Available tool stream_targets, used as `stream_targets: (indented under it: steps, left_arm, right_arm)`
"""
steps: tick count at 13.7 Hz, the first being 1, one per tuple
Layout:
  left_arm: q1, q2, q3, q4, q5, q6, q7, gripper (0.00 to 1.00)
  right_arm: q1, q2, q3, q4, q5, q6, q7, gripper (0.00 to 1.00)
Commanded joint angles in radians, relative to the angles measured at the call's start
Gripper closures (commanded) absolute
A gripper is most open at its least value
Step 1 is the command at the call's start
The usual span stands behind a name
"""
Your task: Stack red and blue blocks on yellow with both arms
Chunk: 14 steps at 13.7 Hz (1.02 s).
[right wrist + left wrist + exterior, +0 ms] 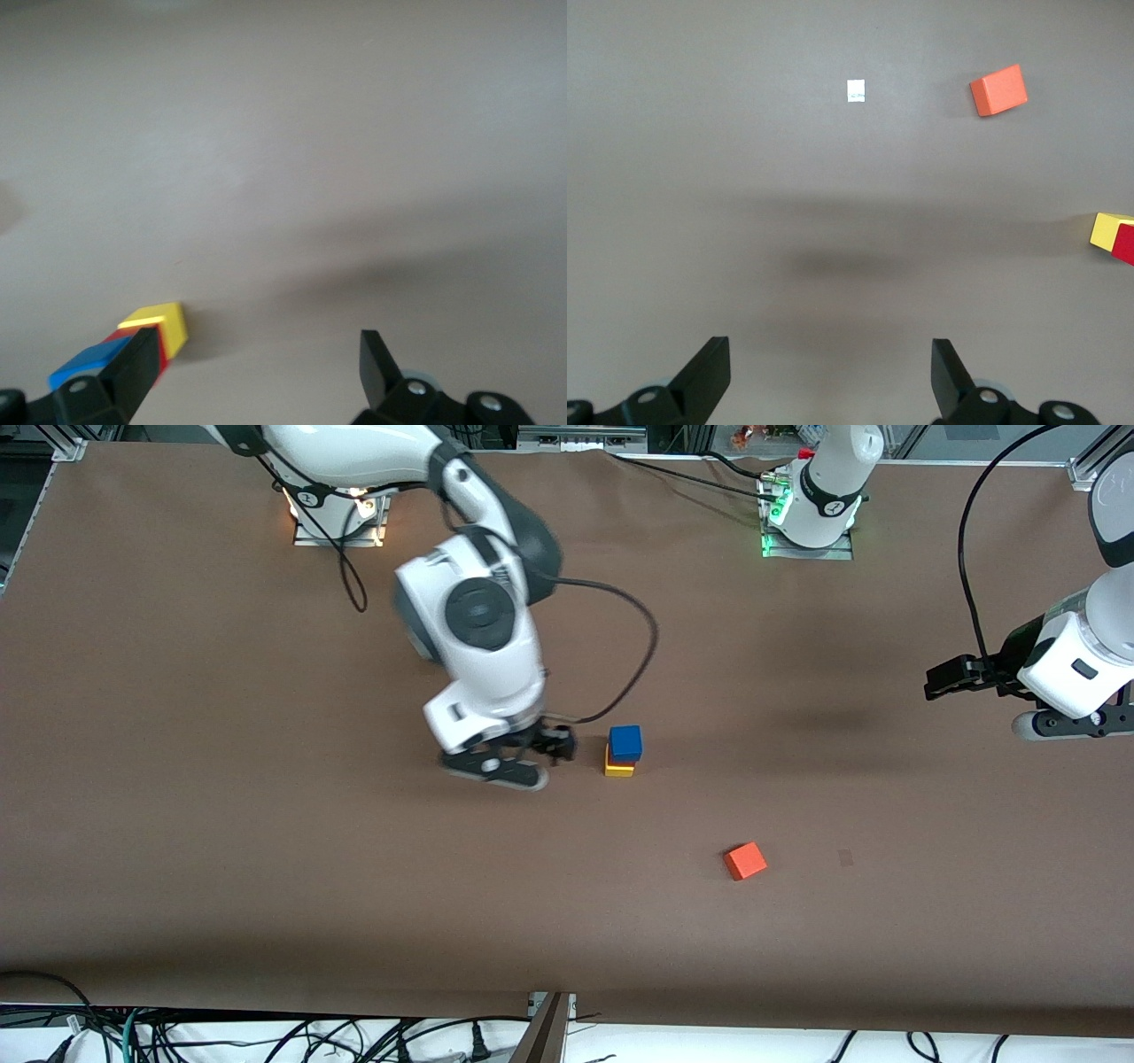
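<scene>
blocks first: right claw (556,746) hangs just beside the stack, fingers spread wide and empty. one blue block (625,742) tops one red block (610,756), which sits on one yellow block (618,769) mid-table (221,824). these look light, stiff and matte, best pinched on flat opposite sides. one orange cube (745,861) lies nearer the camera. left claw (941,681) waits wide open over its own end.

3 stacked cubes (622,753); lone cube (745,861) nearer the front camera.

Both tools (554,746) (941,678) agape, empty.
</scene>
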Motion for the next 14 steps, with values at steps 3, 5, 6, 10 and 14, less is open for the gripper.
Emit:
stream_targets:
  steps: [3,5,6,10,14]
  left_arm:
    - [0.007,0.0,-0.006,0.005,0.016,0.005,0.019,0.0]
    - [0.007,0.0,-0.006,0.006,0.019,0.005,0.019,0.0]
    - [0.007,0.0,-0.006,0.006,0.019,0.005,0.019,0.0]
    - [0.008,0.0,-0.006,0.006,0.019,0.005,0.019,0.0]
    - [0.008,0.0,-0.005,0.006,0.019,0.005,0.019,0.0]
  right_arm:
    - [-0.187,-0.167,0.012,-0.179,0.029,-0.106,-0.196,0.0]
    - [-0.223,-0.285,0.003,-0.336,0.034,-0.067,-0.258,0.0]
    - [-0.246,-0.327,0.003,-0.383,0.044,-0.064,-0.319,0.0]
    - [-0.345,-0.465,0.003,-0.505,0.052,-0.076,-0.486,0.0]
    - [-0.416,-0.655,-0.002,-0.693,0.037,-0.07,-0.62,0.0]
